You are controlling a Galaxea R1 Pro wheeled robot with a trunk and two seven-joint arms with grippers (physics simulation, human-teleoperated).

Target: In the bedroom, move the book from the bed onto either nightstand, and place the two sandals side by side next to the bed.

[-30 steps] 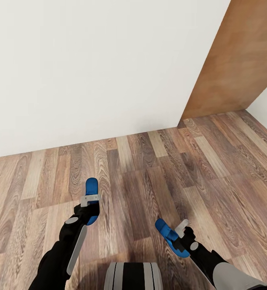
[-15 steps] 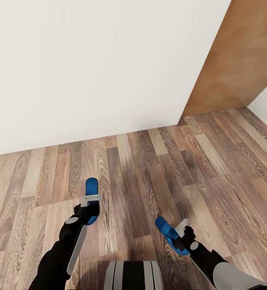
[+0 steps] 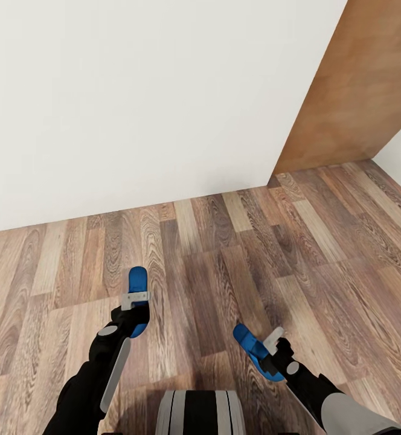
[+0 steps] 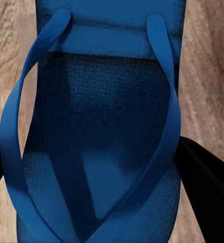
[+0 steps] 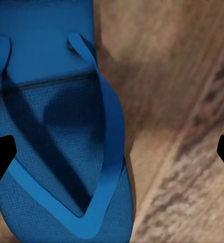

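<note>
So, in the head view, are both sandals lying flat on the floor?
No: the left gripper carries a blue sandal above the wood floor; only the right sandal lies on the floor.

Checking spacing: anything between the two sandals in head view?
Only bare wood-plank floor lies between the left sandal and the right sandal in the head view, with the robot's trunk top lower down.

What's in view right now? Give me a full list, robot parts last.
sandals: 2, bright blue; one in the left claw, one on the floor under the right claw
floor: 1, brown wood planks, across the lower head view
wall: 1, white, straight ahead
panel: 1, orange-brown wood, upright at the right beyond the wall's corner
left claw: 1, black and grey, shut on a sandal
right claw: 1, black and grey, open over the other sandal
base: 1, grey with black stripes, bottom centre
</note>
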